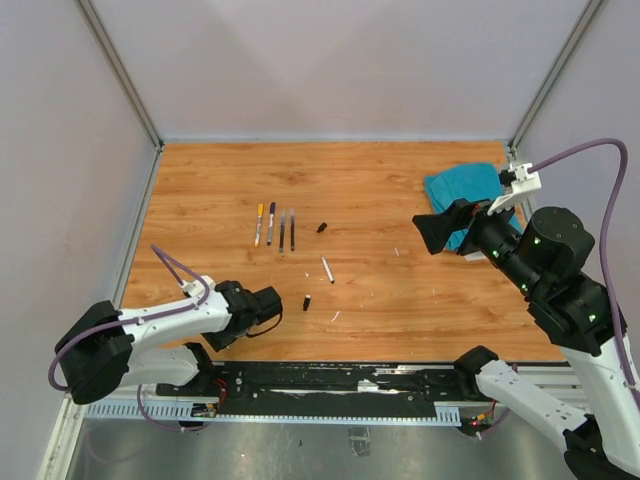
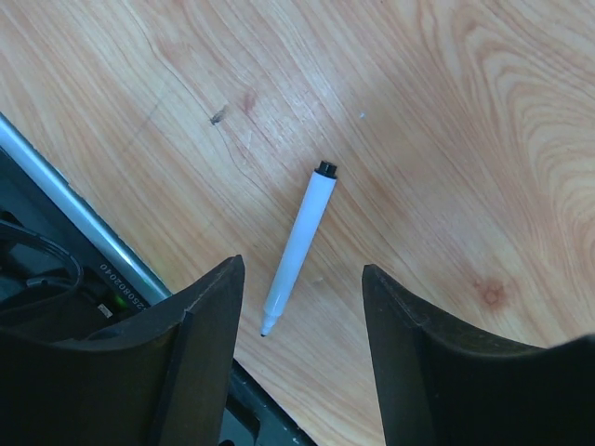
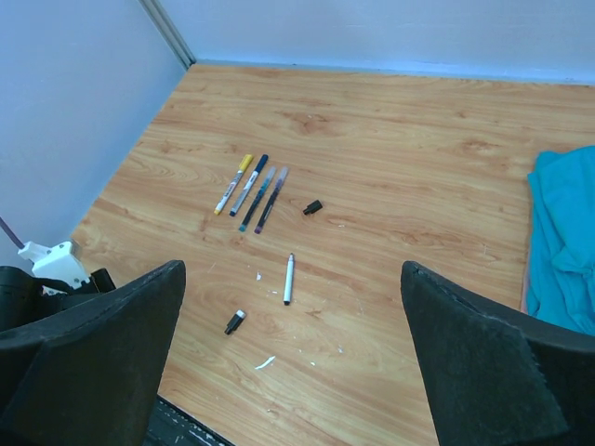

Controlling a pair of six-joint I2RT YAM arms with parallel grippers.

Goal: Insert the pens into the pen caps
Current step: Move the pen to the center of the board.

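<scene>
Left gripper (image 1: 274,304) and right gripper (image 1: 428,232) are both spread, and neither holds anything.

In the top view the left gripper sits low at the lower left with its jaws apart. Its wrist view shows the white pen (image 2: 299,249) lying flat on the wooden table (image 2: 446,139), seen in the gap between the fingers (image 2: 200,362) with its black end toward the upper right and untouched. A black cap (image 1: 307,301) lies just right of that gripper, and the white pen lies above and right of the cap. The right gripper hangs at mid right, jaws wide, against the edge of a teal cloth (image 1: 462,186). Left of centre, four pens (image 1: 281,230) lie side by side, the leftmost with a yellow end. A second cap (image 1: 322,227) lies just right of them.
</scene>
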